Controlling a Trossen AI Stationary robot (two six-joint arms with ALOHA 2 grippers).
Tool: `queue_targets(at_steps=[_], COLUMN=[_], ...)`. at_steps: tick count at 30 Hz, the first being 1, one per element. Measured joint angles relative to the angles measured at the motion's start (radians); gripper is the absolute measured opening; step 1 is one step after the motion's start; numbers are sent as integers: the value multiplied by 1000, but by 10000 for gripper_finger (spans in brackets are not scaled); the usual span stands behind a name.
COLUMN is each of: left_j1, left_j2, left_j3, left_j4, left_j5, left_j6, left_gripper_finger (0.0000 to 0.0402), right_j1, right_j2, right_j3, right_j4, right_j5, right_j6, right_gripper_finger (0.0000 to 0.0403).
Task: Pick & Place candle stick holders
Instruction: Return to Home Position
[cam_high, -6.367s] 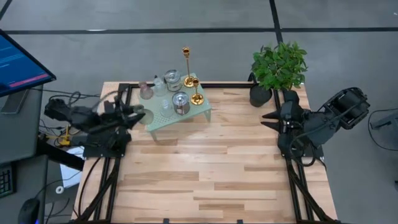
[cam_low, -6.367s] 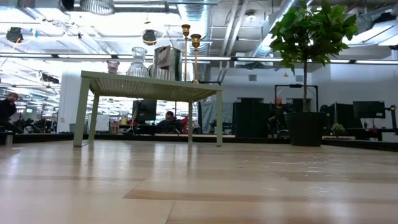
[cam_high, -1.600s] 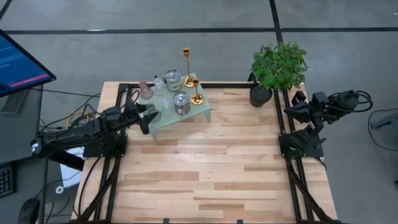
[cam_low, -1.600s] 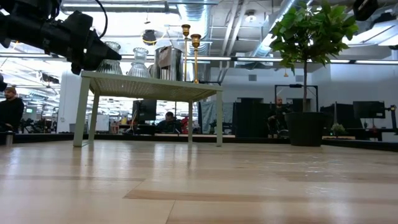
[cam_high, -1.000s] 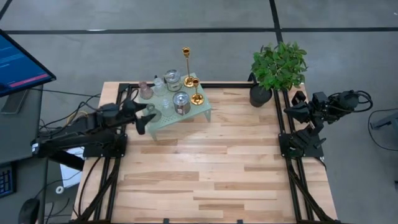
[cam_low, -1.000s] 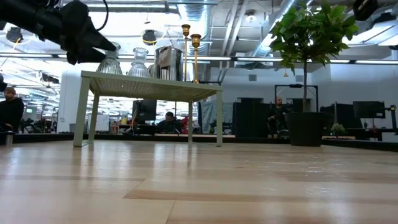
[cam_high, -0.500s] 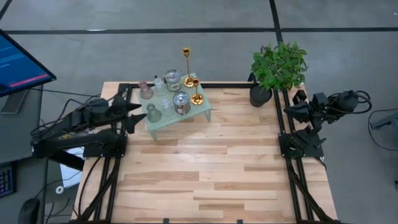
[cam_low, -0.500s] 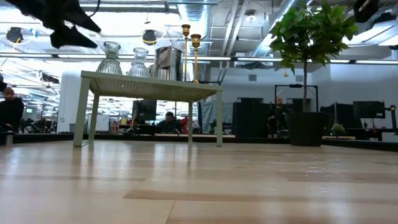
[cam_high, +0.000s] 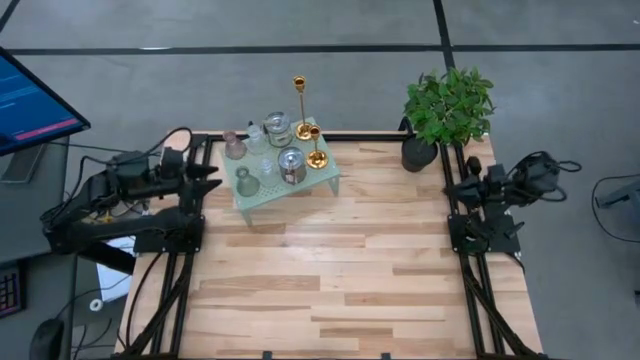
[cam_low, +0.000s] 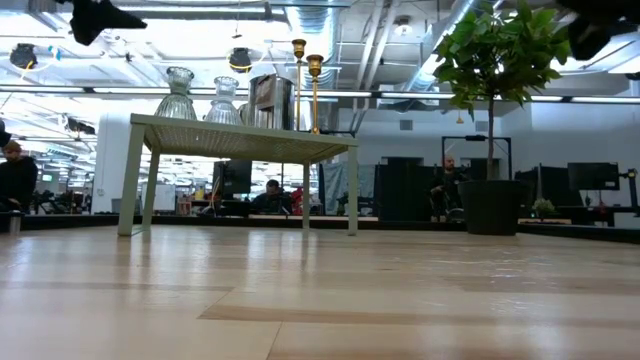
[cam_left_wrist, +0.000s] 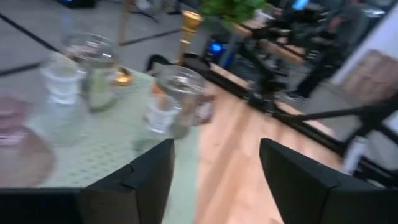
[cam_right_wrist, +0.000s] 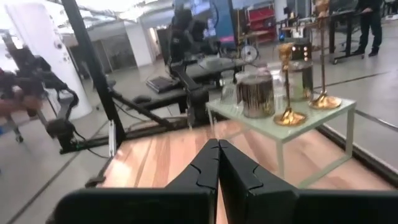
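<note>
Several candle stick holders stand on the mint-green rack (cam_high: 322, 178) at the table's far side. They include a tall gold candlestick (cam_high: 299, 92), a short gold one (cam_high: 315, 146), two silvery cups (cam_high: 291, 165) (cam_high: 278, 128), a pink glass (cam_high: 234, 148) and a greenish glass (cam_high: 245, 182) near the rack's left end. My left gripper (cam_high: 212, 178) hovers open just left of the rack, above its top, with nothing between its fingers (cam_left_wrist: 214, 186). My right gripper (cam_high: 449, 188) is shut and empty at the table's right edge (cam_right_wrist: 217, 158).
A potted green plant (cam_high: 447, 105) stands at the far right corner, close to my right arm. A monitor (cam_high: 30, 100) sits off the table's left side. The wooden tabletop (cam_high: 330, 270) stretches in front of the rack. People sit in the room behind (cam_low: 15, 175).
My left gripper has drawn back from the greenish glass toward the table's left edge and risen above the rack's top. The glass stays standing on the rack. My right gripper has come down a little and shifted toward the table.
</note>
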Motion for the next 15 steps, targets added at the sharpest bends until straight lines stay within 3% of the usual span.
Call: queue_targets(at_steps=[8, 15], left_j1=[0, 0], left_j2=[-17, -62], left_j3=[-40, -119], left_j4=[107, 240], left_j5=[171, 196], left_j6=[-47, -53], left_gripper_finger=[155, 88], right_j1=[0, 0], right_j2=[-1, -1], right_j3=[-199, -334], right_j4=[218, 399], right_j5=[-1, -32], right_j6=[56, 81], right_gripper_finger=[0, 0])
